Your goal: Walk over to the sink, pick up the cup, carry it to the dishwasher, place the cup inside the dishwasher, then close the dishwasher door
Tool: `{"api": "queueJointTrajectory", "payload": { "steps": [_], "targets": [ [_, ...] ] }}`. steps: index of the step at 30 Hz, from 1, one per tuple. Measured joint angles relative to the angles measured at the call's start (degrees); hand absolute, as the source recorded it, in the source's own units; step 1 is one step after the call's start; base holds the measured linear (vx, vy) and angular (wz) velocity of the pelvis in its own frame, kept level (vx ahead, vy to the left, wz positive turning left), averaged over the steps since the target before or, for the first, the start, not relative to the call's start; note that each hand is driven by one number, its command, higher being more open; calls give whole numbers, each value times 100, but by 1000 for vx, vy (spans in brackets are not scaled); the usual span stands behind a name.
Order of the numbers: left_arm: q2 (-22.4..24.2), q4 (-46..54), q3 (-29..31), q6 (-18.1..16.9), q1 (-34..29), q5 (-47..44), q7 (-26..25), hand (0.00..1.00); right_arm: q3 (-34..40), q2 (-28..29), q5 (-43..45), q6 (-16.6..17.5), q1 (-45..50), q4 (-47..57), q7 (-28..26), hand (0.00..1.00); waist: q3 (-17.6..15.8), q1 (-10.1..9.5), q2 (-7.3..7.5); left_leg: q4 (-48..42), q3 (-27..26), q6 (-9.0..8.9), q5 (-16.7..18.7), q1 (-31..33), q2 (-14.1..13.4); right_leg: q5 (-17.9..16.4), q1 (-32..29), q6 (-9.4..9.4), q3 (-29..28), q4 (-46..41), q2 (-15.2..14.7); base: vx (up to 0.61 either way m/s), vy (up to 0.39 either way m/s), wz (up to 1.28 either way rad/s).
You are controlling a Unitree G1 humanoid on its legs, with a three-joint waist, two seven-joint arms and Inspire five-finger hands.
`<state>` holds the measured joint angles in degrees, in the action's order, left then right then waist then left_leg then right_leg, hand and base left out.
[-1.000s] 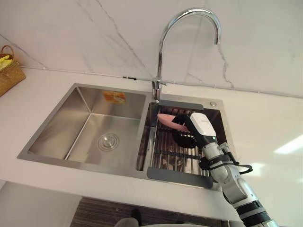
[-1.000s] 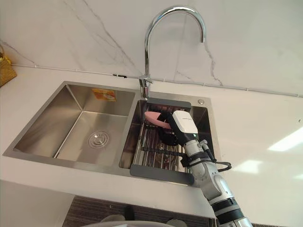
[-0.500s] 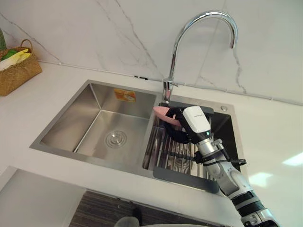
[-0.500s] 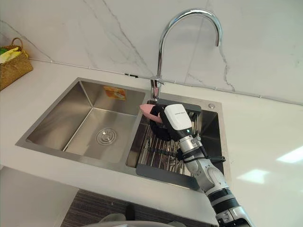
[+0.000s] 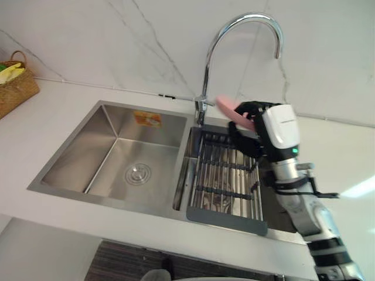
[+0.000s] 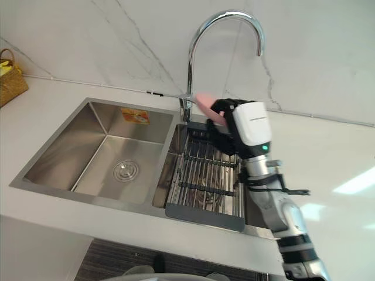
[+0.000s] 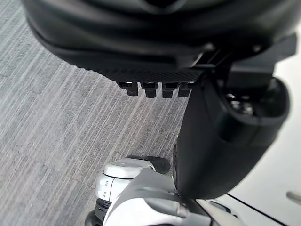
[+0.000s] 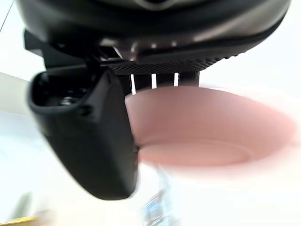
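Note:
My right hand (image 5: 276, 125) is shut on the pink cup (image 5: 228, 109) and holds it tilted in the air, above the back edge of the right basin and just right of the faucet's base. In the right wrist view the cup (image 8: 207, 127) sits between the thumb (image 8: 89, 141) and the curled fingers, its underside in view. The double steel sink (image 5: 114, 155) lies below, with a wire rack (image 5: 225, 181) across its right basin. My left hand (image 7: 221, 136) hangs idle over a grey striped floor with its fingers relaxed.
A tall curved chrome faucet (image 5: 234, 29) rises right beside the held cup. A wicker basket (image 5: 14, 88) stands on the white counter at the far left. A marble wall runs behind the sink. White counter (image 5: 345, 158) spreads to the right of the sink.
My right hand has risen out of the right basin with the cup, going almost straight up, well above the faucet's base. The camera has shifted a little.

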<state>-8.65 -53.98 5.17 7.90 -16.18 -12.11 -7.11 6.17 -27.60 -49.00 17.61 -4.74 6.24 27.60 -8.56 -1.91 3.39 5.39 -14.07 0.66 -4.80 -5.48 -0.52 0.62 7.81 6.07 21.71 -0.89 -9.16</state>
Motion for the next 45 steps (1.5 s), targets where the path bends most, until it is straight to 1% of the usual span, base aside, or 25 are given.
{"api": "queueJointTrajectory", "payload": {
  "steps": [4, 6, 8, 10, 12, 14, 15, 16, 17, 18, 19, 20, 21, 22, 24, 25, 26, 28, 30, 31, 32, 35, 38, 41, 45],
  "targets": [
    [-47, -19, -27, 6, -10, 13, 0, 100, 1151, -275, -65, -257, 416, -17, 710, 0, -9, 218, 42, 1, -192, 15, 50, -4, 10, -23, -212, -24, -209, -230, -53, -24, 46, -33],
    [-113, -33, -38, 12, -52, 12, -2, 100, 1716, -302, -65, -294, 661, -59, 1130, 0, -36, 376, 145, 2, -409, 36, 65, -17, 2, -24, -375, -31, -420, -305, -60, -63, 62, -45],
    [-178, -43, -37, 45, -93, 5, -6, 100, 1962, -328, -61, -291, 819, -105, 1400, 0, -19, 488, 208, 2, -608, 48, 76, -18, -16, -88, -495, -73, -505, -299, -63, -51, 44, -59],
    [-236, -47, 2, 99, -109, -37, -21, 100, 2100, -337, -57, -272, 999, -136, 1604, 0, 23, 497, 283, 2, -907, 18, 86, 16, -75, -87, -643, -102, -259, -303, -145, -14, 34, -81],
    [-354, -49, 47, 171, -121, -79, -50, 100, 2108, -335, -60, -171, 1238, -140, 1764, 0, 92, 589, 375, 1, -1154, 28, 101, 142, -165, -119, -827, -483, 292, -374, -243, 8, 16, -68],
    [-429, -85, 231, 257, -102, -220, -146, 100, 2102, -253, -69, 38, 1553, -141, 1840, 0, 140, 698, 425, -4, -1429, 53, 112, 290, -376, -487, -1050, -1476, 1059, -642, -336, 13, 2, -73],
    [-468, -118, 279, 265, -113, -294, -186, 100, 2101, -154, -76, 100, 1632, -141, 1887, 0, 156, 738, 495, -9, -1552, 57, 110, 310, -426, -533, -1120, -1775, 1265, -758, -382, 8, -9, -71],
    [-507, -171, 407, 273, -118, -386, -199, 100, 2101, -35, -77, 138, 1689, -142, 1926, 0, 178, 748, 600, -42, -1677, 62, 108, 305, -438, -437, -1180, -2000, 1432, -863, -460, 14, -20, -63],
    [-568, -219, 514, 284, -118, -457, -230, 100, 2101, 94, -77, 152, 1728, -142, 1977, 0, 229, 767, 752, -90, -1824, 21, 116, 305, -418, 30, -1231, -2099, 1537, -927, -535, 15, -46, -76],
    [-593, -278, 695, 291, -59, -529, -259, 100, 2101, 249, -76, 143, 1764, -173, 2053, 0, 279, 756, 800, -229, -1986, 7, 175, 374, -512, 784, -1311, -1382, 1416, -766, -439, 0, -49, -73],
    [-566, -284, 758, 273, -59, -541, -267, 100, 2101, 342, -75, 139, 1781, -181, 2101, 0, 296, 718, 701, -292, -2135, 50, 193, 468, -711, 1133, -1271, -973, 1249, -433, -270, -23, -91, -75],
    [-566, -296, 849, 216, -69, -595, -257, 100, 2095, 393, -76, 150, 1766, -185, 2158, 0, 296, 721, 698, -340, -2264, 70, 203, 500, -809, 699, -1309, -1003, 1244, -893, -304, -15, -81, -63],
    [-569, -249, 905, 136, -93, -707, -257, 100, 2094, 426, -76, 182, 1764, -212, 2219, 0, 317, 722, 713, -444, -2394, 81, 211, 491, -894, 62, -1221, -941, 1240, -1638, -438, 15, -102, -68],
    [-588, -231, 934, 104, -94, -743, -259, 100, 2086, 427, -76, 215, 1718, -242, 2240, 0, 338, 677, 739, -563, -2582, 110, 233, 503, -961, -181, -1060, -783, 1241, -1940, -536, 28, -106, -86],
    [-596, -196, 1039, 75, -77, -881, -261, 100, 2024, 430, -76, 307, 1496, -272, 2239, 0, 364, 550, 776, -873, -2944, 114, 318, 585, -1128, -267, -735, -729, 1208, -1997, -631, -5, -162, -101],
    [-601, -163, 1072, 25, -77, -995, -268, 100, 1944, 432, -72, 382, 1340, -297, 2239, 0, 389, 488, 815, -1183, -3188, 15, 419, 696, -1270, -146, -515, -536, 1103, -1609, -563, -59, -257, -109],
    [-592, -166, 1109, 3, -41, -1074, -276, 100, 1858, 427, -65, 411, 1213, -359, 2236, 0, 391, 441, 816, -1427, -3348, -45, 474, 765, -1415, -156, -457, -440, 1064, -1178, -413, -108, -324, -128],
    [-547, -173, 1123, 0, -27, -1165, -295, 100, 1713, 431, -60, 458, 1166, -556, 2170, 0, 373, 371, 711, -1673, -3569, -81, 498, 771, -1640, -103, -270, -324, 1102, -471, -139, -130, -262, -83],
    [-532, -211, 1136, -28, -57, -1308, -321, 100, 1634, 435, -43, 461, 1303, -786, 1970, 0, 356, 413, 669, -1985, -3708, -219, 543, 817, -1793, -101, -9, 19, 1059, 292, 46, -152, -235, -42],
    [-508, -219, 1148, -34, -54, -1378, -342, 100, 1626, 435, -28, 461, 1327, -816, 1901, 0, 333, 423, 626, -2041, -3727, -230, 549, 839, -1848, -77, 29, 48, 1039, 436, 103, -187, -203, -29],
    [-372, -213, 1217, -34, -38, -1408, -376, 100, 1599, 436, 40, 465, 1386, -856, 1758, 0, 276, 456, 466, -2080, -3721, -276, 519, 849, -1960, -17, 42, 9, 1020, 506, 216, -182, -138, -14],
    [-34, -199, 1323, -90, -58, -1613, -396, 100, 1587, 440, 48, 525, 1534, -910, 1501, 0, 264, 486, 244, -1996, -3718, -273, 380, 843, -2044, 26, 1, -62, 995, 522, 323, -135, -58, -5],
    [187, -116, 1349, -168, -63, -1615, -397, 100, 1539, 550, 44, 567, 1542, -910, 1342, 0, 200, 515, 109, -1871, -3663, -235, 238, 846, -2041, 70, 6, -127, 1043, 540, 382, -119, -25, 8],
    [215, 7, 1346, -153, -73, -1607, -398, 100, 1401, 778, 42, 558, 1606, -908, 1124, 0, 74, 616, 43, -1833, -3479, -198, 151, 920, -2027, 82, 50, -145, 1214, 539, 414, -80, -3, 26],
    [277, 5, 1340, -36, -80, -1512, -384, 100, 1339, 1183, 49, 525, 1859, -906, 819, 0, -22, 610, -32, -1829, -3356, -155, 130, 943, -1979, 85, 128, -143, 1307, 534, 385, -9, 43, 19]
  ]
}}
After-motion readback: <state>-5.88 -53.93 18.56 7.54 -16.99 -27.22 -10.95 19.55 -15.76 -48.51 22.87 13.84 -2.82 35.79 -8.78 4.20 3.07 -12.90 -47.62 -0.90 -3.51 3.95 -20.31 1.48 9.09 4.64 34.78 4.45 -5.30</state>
